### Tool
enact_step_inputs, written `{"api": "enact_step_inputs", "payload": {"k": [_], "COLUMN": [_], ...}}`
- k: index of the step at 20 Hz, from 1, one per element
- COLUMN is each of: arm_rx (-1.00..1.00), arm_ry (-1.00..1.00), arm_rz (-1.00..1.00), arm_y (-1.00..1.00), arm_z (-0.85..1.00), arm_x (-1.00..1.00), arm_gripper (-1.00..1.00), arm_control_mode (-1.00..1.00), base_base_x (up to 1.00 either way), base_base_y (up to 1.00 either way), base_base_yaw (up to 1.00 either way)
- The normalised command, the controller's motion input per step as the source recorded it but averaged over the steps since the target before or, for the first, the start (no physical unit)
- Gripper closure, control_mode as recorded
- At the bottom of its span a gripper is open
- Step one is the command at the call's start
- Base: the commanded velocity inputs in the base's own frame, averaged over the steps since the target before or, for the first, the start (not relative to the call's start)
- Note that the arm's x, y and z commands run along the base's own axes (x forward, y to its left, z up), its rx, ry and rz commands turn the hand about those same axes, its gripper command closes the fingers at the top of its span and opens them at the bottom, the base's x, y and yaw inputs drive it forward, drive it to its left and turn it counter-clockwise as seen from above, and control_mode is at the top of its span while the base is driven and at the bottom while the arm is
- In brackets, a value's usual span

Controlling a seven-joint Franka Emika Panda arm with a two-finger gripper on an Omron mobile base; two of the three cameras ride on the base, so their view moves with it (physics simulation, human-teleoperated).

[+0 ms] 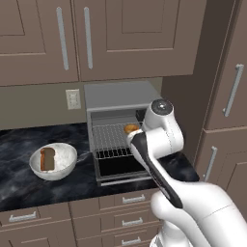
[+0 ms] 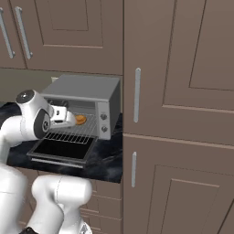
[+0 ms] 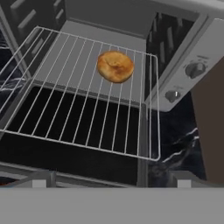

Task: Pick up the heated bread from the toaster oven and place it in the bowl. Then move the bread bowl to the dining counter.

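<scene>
- Silver-grey toaster oven (image 1: 120, 96) sits on the black marble surface (image 1: 19, 140) under the brown cabinets (image 1: 125, 38); its dark-glass door (image 2: 61, 150) is dropped flat toward the robot
- wire rack (image 3: 87, 96) is pulled out over that door; in the hand view it runs from 9 o'clock across to just right of centre
- heated bread (image 3: 115, 66), round and golden-orange, lies on the rack near its back right corner; at about 12 o'clock in the hand view, just left of the knobs (image 3: 194, 70)
- same bun glows at the oven mouth in the left base view, right of the rack's middle; nothing touching it
- tool (image 2: 68, 119) hangs in front of the open oven, pointing in toward the bun; tool overlaps the bread's left edge in the right base view
- its fingers are spread wide, nothing between them; the tips sit at 7 and 5 o'clock at the bottom of the hand view, low over the door's front edge
- bowl (image 1: 65, 161), white-grey and speckled, stands on the surface at 9 o'clock from the oven, well apart from it
- brown bread slice (image 1: 47, 159) stands upright inside the bowl, on its left half
- white wall outlet (image 1: 73, 99) on the backsplash just left of the oven
</scene>
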Motion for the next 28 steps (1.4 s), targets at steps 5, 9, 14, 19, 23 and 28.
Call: {"api": "enact_step_inputs", "payload": {"k": [5,9,14,19,23,28], "arm_rx": [0.00,0.00,0.00,0.00,0.00,0.04], "arm_ry": [0.00,0.00,0.00,0.00,0.00,0.00], "arm_rz": [0.00,0.00,0.00,0.00,0.00,0.00], "arm_y": [0.04,0.00,0.01,0.08,0.22,0.20], "arm_z": [0.00,0.00,0.00,0.00,0.00,0.00], "arm_x": [0.53,0.44,0.29,0.22,0.29,0.26], "arm_gripper": [-1.00,-1.00,-1.00,-1.00,-1.00,-1.00], "arm_control_mode": [-1.00,-1.00,-1.00,-1.00,-1.00,-1.00], "base_base_x": [0.00,0.00,0.00,0.00,0.00,0.00], "base_base_y": [0.00,0.00,0.00,0.00,0.00,0.00], "base_base_yaw": [0.00,0.00,0.00,0.00,0.00,0.00]}}
